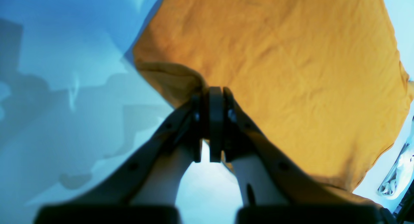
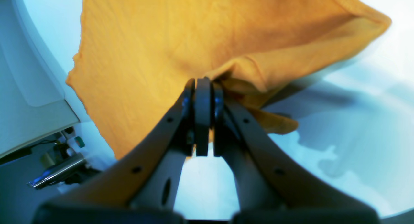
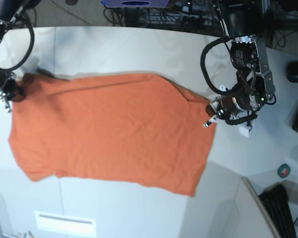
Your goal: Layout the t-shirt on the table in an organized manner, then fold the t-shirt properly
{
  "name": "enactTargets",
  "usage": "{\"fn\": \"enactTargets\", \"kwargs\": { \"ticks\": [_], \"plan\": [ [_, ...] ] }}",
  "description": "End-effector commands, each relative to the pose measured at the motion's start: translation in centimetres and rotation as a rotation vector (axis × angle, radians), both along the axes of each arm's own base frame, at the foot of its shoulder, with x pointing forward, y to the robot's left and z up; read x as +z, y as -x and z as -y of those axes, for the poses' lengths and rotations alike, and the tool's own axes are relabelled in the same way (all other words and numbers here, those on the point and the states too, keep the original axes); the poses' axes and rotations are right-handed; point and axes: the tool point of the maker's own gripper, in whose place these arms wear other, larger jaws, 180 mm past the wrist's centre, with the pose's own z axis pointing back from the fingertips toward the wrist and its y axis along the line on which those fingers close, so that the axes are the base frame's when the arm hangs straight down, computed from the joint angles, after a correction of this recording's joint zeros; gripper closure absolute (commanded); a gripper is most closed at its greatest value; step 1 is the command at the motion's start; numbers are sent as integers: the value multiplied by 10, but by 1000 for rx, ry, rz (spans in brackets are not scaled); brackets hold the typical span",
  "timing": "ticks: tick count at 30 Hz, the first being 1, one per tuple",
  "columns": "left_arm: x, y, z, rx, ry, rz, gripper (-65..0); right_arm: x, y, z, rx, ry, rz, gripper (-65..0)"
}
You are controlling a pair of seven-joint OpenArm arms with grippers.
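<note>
The orange t-shirt (image 3: 109, 129) lies spread wide across the white table (image 3: 119, 49), stretched between my two grippers. In the base view my left gripper (image 3: 210, 110) is shut on the shirt's right edge, and my right gripper (image 3: 12, 94) is shut on its far left corner. The left wrist view shows the left gripper (image 1: 215, 94) pinching a folded bit of the t-shirt (image 1: 275, 62) hem above the table (image 1: 64, 56). Seen from the right wrist, the right gripper (image 2: 203, 85) clamps bunched t-shirt (image 2: 145, 56) cloth lifted a little off the table (image 2: 355, 120).
A tape roll (image 3: 284, 171), a keyboard (image 3: 280, 210) and a dark mouse (image 3: 297, 72) sit off the table's right side. Cables and equipment run along the back edge. A white label (image 3: 64, 223) marks the near table front.
</note>
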Motion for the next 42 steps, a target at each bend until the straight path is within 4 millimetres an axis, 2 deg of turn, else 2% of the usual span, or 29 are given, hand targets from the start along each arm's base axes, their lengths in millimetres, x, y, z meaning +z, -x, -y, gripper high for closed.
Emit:
{"fn": "enactTargets", "kwargs": {
  "ticks": [1,6,12,15,19,23,38,42],
  "plan": [
    [11,-14,-4,3,-9,45,0,10,-14,5,10,10,36,0],
    [11,-23,-3,9,1,47,0,-3,-28,0,24,-31,8,0],
    [12,-37,-3,19,14,53,0,2,-47,12,6,-30,27,0],
    [4,-42,-11,58,-10,72,0,0,-51,24,-24,-8,31,0],
    [-12,-38,-16,115,-23,41,0,-9,-52,29,-41,-22,6,0],
    [-17,-41,-16,126,-18,27,0,-7,-57,31,-45,-28,12,0],
    [2,-68,-17,133,-19,91,0,9,-84,50,-45,92,39,0],
    [9,-78,-17,134,-21,111,0,2,-90,38,0,102,22,0]
  ]
}}
